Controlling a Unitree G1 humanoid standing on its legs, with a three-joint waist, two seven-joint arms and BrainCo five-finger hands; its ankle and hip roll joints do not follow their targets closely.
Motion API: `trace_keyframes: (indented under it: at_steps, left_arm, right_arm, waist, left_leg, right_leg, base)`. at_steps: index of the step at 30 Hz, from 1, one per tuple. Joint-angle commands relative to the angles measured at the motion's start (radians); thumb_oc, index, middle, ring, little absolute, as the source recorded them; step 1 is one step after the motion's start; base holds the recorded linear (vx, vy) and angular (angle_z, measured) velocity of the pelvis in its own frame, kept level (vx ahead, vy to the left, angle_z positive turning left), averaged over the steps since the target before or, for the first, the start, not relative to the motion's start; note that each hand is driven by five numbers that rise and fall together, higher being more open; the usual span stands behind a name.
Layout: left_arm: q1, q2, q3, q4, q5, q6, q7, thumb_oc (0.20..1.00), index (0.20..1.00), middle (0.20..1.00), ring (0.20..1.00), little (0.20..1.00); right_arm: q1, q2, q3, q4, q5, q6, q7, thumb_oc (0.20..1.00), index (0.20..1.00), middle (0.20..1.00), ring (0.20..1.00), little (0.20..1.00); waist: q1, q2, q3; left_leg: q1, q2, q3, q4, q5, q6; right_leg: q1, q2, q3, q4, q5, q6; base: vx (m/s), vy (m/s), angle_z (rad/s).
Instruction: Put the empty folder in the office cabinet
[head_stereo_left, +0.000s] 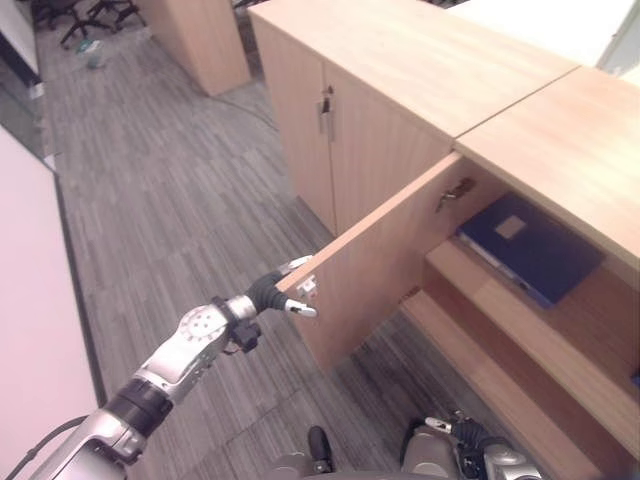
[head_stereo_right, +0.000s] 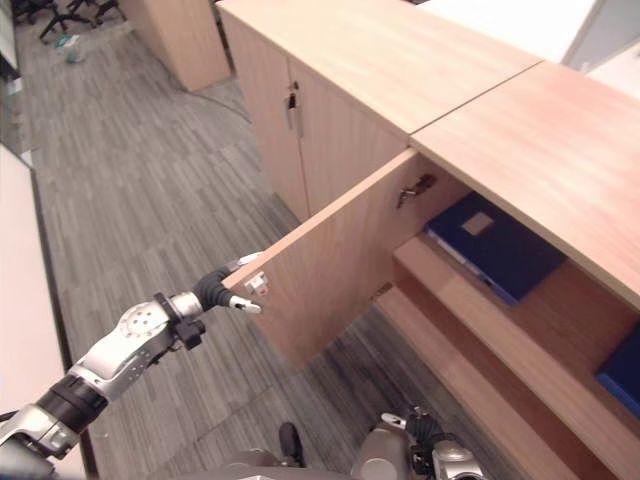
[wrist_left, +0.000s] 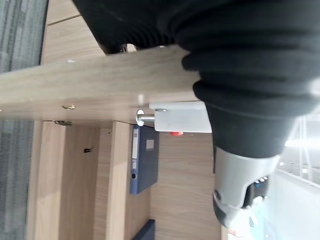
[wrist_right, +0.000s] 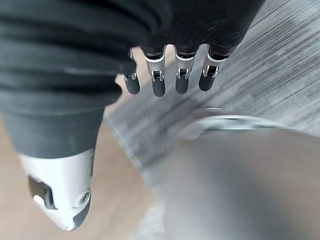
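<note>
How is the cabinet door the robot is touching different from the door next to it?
The open door swings out towards the robot, showing shelves and a blue folder; the closed door sits flat against the cabinet. The left hand is on the open door's edge; nothing touches the closed door. Both are the same light wood.

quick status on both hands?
Left hand: at the free edge of the open cabinet door; open, not gripping it.
Right hand: open, fingers relaxed, holding nothing.
</note>
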Motion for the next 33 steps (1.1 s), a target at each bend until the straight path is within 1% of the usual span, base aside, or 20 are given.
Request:
trace_keyframes:
  at_steps: [1, 2, 3, 5, 7, 9, 14, 16, 17, 18, 19, 22, 23, 24, 25, 27, 30, 31, 32, 33]
  left_arm:
    - [-0.072, -0.128, -0.051, -0.093, -0.009, -0.001, -0.048, 1.0, 1.0, 1.0, 1.0, 1.0]
    - [-0.053, -0.14, -0.035, -0.096, -0.009, 0.0, -0.041, 1.0, 1.0, 1.0, 1.0, 1.0]
    - [-0.052, -0.14, -0.033, -0.097, -0.009, 0.001, -0.04, 1.0, 1.0, 1.0, 1.0, 1.0]
    - [-0.029, -0.154, -0.017, -0.104, -0.017, 0.007, -0.03, 1.0, 1.0, 1.0, 1.0, 1.0]
    - [0.0, -0.16, 0.0, -0.109, -0.031, 0.006, -0.022, 1.0, 1.0, 1.0, 1.0, 1.0]
    - [0.011, -0.159, 0.005, -0.113, -0.038, 0.008, -0.023, 1.0, 1.0, 1.0, 1.0, 1.0]
    - [0.098, -0.155, 0.037, -0.131, -0.055, 0.02, -0.043, 1.0, 1.0, 1.0, 1.0, 1.0]
    - [0.134, -0.182, 0.047, -0.12, -0.05, 0.016, -0.036, 1.0, 1.0, 1.0, 1.0, 1.0]
    - [0.145, -0.197, 0.052, -0.115, -0.043, 0.014, -0.032, 1.0, 1.0, 1.0, 1.0, 1.0]
    - [0.145, -0.199, 0.052, -0.115, -0.043, 0.014, -0.033, 1.0, 1.0, 1.0, 1.0, 1.0]
    - [0.157, -0.214, 0.056, -0.107, -0.04, 0.011, -0.025, 1.0, 1.0, 1.0, 1.0, 1.0]
    - [0.188, -0.275, 0.071, -0.089, -0.025, 0.003, 0.004, 1.0, 1.0, 1.0, 1.0, 1.0]
    - [0.191, -0.288, 0.071, -0.087, -0.021, 0.002, 0.009, 1.0, 1.0, 1.0, 1.0, 1.0]
    - [0.192, -0.316, 0.073, -0.077, -0.006, -0.002, 0.024, 1.0, 1.0, 1.0, 1.0, 1.0]
    - [0.191, -0.317, 0.073, -0.076, -0.005, -0.002, 0.024, 1.0, 1.0, 1.0, 1.0, 1.0]
    - [0.18, -0.351, 0.075, -0.046, 0.014, -0.007, 0.046, 1.0, 1.0, 1.0, 1.0, 1.0]
    - [0.175, -0.358, 0.077, -0.04, 0.02, -0.013, 0.061, 1.0, 1.0, 1.0, 1.0, 1.0]
    - [0.172, -0.365, 0.08, -0.035, 0.02, -0.02, 0.075, 1.0, 1.0, 1.0, 1.0, 1.0]
    - [0.18, -0.381, 0.092, -0.016, 0.028, -0.032, 0.106, 1.0, 1.0, 1.0, 1.0, 1.0]
    - [0.178, -0.387, 0.094, -0.009, 0.031, -0.036, 0.117, 1.0, 1.0, 1.0, 1.0, 1.0]
  right_arm:
    - [-0.003, 0.01, 0.031, 0.017, 0.063, -0.012, -0.019, 1.0, 1.0, 1.0, 1.0, 1.0]
    - [-0.021, 0.016, 0.027, 0.019, 0.077, -0.013, -0.023, 1.0, 1.0, 1.0, 1.0, 1.0]
    - [-0.022, 0.016, 0.028, 0.02, 0.078, -0.013, -0.024, 1.0, 1.0, 1.0, 1.0, 1.0]
    - [-0.021, 0.024, 0.027, 0.012, 0.093, -0.018, -0.025, 1.0, 1.0, 1.0, 1.0, 1.0]
    - [-0.01, 0.024, 0.033, -0.017, 0.11, -0.021, -0.022, 1.0, 1.0, 1.0, 1.0, 1.0]
    - [-0.01, 0.018, 0.037, -0.027, 0.113, -0.021, -0.023, 1.0, 1.0, 1.0, 1.0, 1.0]
    - [-0.001, -0.016, 0.031, -0.046, 0.114, -0.024, -0.02, 1.0, 1.0, 1.0, 1.0, 1.0]
    - [-0.001, -0.033, 0.022, -0.044, 0.12, -0.025, -0.023, 1.0, 1.0, 1.0, 1.0, 1.0]
    - [-0.003, -0.039, 0.021, -0.045, 0.117, -0.024, -0.023, 1.0, 1.0, 1.0, 1.0, 1.0]
    - [-0.003, -0.04, 0.021, -0.045, 0.118, -0.024, -0.023, 1.0, 1.0, 1.0, 1.0, 1.0]
    - [-0.002, -0.045, 0.021, -0.047, 0.115, -0.025, -0.025, 1.0, 1.0, 1.0, 1.0, 1.0]
    - [-0.01, -0.051, 0.025, -0.046, 0.114, -0.024, -0.033, 1.0, 1.0, 1.0, 1.0, 1.0]
    - [-0.013, -0.049, 0.026, -0.042, 0.113, -0.023, -0.034, 1.0, 1.0, 1.0, 1.0, 1.0]
    - [-0.015, -0.038, 0.03, -0.036, 0.118, -0.024, -0.039, 1.0, 1.0, 1.0, 1.0, 1.0]
    - [-0.015, -0.038, 0.031, -0.036, 0.119, -0.024, -0.039, 1.0, 1.0, 1.0, 1.0, 1.0]
    - [-0.009, -0.02, 0.04, -0.035, 0.127, -0.025, -0.037, 1.0, 1.0, 1.0, 1.0, 1.0]
    - [-0.009, -0.016, 0.051, -0.042, 0.125, -0.026, -0.036, 1.0, 1.0, 1.0, 1.0, 1.0]
    - [-0.015, -0.016, 0.064, -0.046, 0.123, -0.028, -0.038, 1.0, 1.0, 1.0, 1.0, 1.0]
    - [-0.008, -0.013, 0.087, -0.051, 0.117, -0.03, -0.035, 1.0, 1.0, 1.0, 1.0, 1.0]
    - [-0.005, -0.011, 0.089, -0.05, 0.115, -0.03, -0.034, 1.0, 1.0, 1.0, 1.0, 1.0]
  waist:
    - [-0.073, -0.012, -0.052]
    - [-0.061, -0.02, -0.062]
    - [-0.061, -0.02, -0.062]
    - [-0.059, -0.025, -0.059]
    - [-0.07, -0.015, -0.053]
    - [-0.073, -0.007, -0.05]
    - [-0.089, 0.035, -0.049]
    - [-0.1, 0.068, -0.043]
    - [-0.104, 0.08, -0.042]
    - [-0.103, 0.08, -0.047]
    - [-0.109, 0.092, -0.04]
    - [-0.12, 0.121, -0.033]
    - [-0.123, 0.123, -0.032]
    - [-0.13, 0.124, -0.03]
    - [-0.129, 0.125, -0.029]
    - [-0.144, 0.106, -0.03]
    - [-0.148, 0.095, -0.026]
    - [-0.144, 0.085, -0.018]
    - [-0.108, 0.05, -0.009]
    - [-0.1, 0.039, -0.009]
  left_leg:
    - [-0.008, -0.007, 0.046, 0.002, -0.046, -0.049]
    - [-0.004, -0.009, 0.058, 0.007, -0.068, -0.051]
    - [-0.002, -0.009, 0.06, 0.007, -0.068, -0.051]
    - [0.001, 0.0, 0.078, 0.008, -0.058, -0.053]
    - [-0.002, 0.021, 0.082, 0.01, -0.036, -0.069]
    - [-0.001, 0.029, 0.083, 0.01, -0.027, -0.077]
    - [-0.005, 0.057, 0.098, 0.011, 0.019, -0.115]
    - [-0.014, 0.079, 0.127, 0.013, 0.065, -0.127]
    - [-0.014, 0.085, 0.13, 0.014, 0.072, -0.133]
    - [-0.007, 0.079, 0.104, 0.012, 0.053, -0.143]
    - [-0.014, 0.092, 0.135, 0.015, 0.08, -0.139]
    - [-0.01, 0.117, 0.154, 0.022, 0.101, -0.157]
    - [-0.012, 0.123, 0.159, 0.026, 0.107, -0.161]
    - [-0.009, 0.151, 0.178, 0.037, 0.133, -0.178]
    - [-0.008, 0.153, 0.179, 0.038, 0.134, -0.179]
    - [-0.017, 0.194, 0.189, 0.092, 0.14, -0.194]
    - [-0.028, 0.204, 0.171, 0.123, 0.132, -0.199]
    - [-0.044, 0.2, 0.11, 0.151, 0.131, -0.204]
    - [-0.081, 0.13, -0.168, 0.164, 0.078, -0.18]
    - [-0.085, 0.108, -0.253, 0.146, 0.054, -0.173]
  right_leg:
    - [0.105, -0.002, -0.077, -0.16, 0.116, 0.002]
    - [0.127, -0.004, -0.102, -0.158, 0.101, 0.026]
    - [0.128, -0.003, -0.101, -0.16, 0.101, 0.026]
    - [0.132, 0.011, -0.097, -0.178, 0.076, 0.018]
    - [0.149, 0.056, -0.065, -0.236, 0.03, -0.004]
    - [0.162, 0.068, -0.06, -0.261, 0.027, -0.012]
    - [0.234, 0.124, -0.03, -0.42, 0.027, -0.03]
    - [0.256, 0.15, -0.026, -0.484, 0.048, -0.041]
    - [0.257, 0.155, -0.018, -0.491, 0.044, -0.042]
    - [0.264, 0.152, -0.001, -0.492, 0.028, -0.037]
    - [0.26, 0.16, -0.007, -0.498, 0.04, -0.043]
    - [0.252, 0.171, 0.025, -0.501, 0.027, -0.048]
    - [0.25, 0.173, 0.035, -0.501, 0.022, -0.049]
    - [0.249, 0.183, 0.046, -0.501, 0.016, -0.058]
    - [0.249, 0.184, 0.047, -0.501, 0.016, -0.06]
    - [0.254, 0.2, 0.061, -0.501, 0.002, -0.073]
    - [0.254, 0.206, 0.078, -0.501, -0.002, -0.08]
    - [0.249, 0.211, 0.105, -0.501, -0.006, -0.086]
    - [0.228, 0.21, 0.186, -0.501, 0.003, -0.093]
    - [0.227, 0.208, 0.213, -0.501, 0.004, -0.092]
  base:
    - [-0.01, -0.046, -0.47]
    - [0.01, -0.045, -0.55]
    - [0.02, -0.076, -0.64]
    - [-0.02, -0.117, -0.63]
    - [-0.05, -0.217, -0.47]
    - [-0.05, -0.138, -0.41]
    - [-0.04, -0.126, -0.37]
    - [-0.12, -0.134, -0.3]
    - [-0.04, -0.059, -0.08]
    - [-0.04, -0.046, -0.23]
    - [-0.04, -0.048, -0.24]
    - [-0.1, -0.079, -0.27]
    - [-0.08, -0.16, -0.48]
    - [-0.05, -0.137, -0.28]
    - [-0.03, -0.146, -0.21]
    - [-0.02, -0.178, -0.5]
    - [-0.01, -0.082, -0.32]
    - [0.01, -0.123, -0.78]
    - [0.04, -0.145, -1.11]
    - [0.11, -0.13, -1.73]
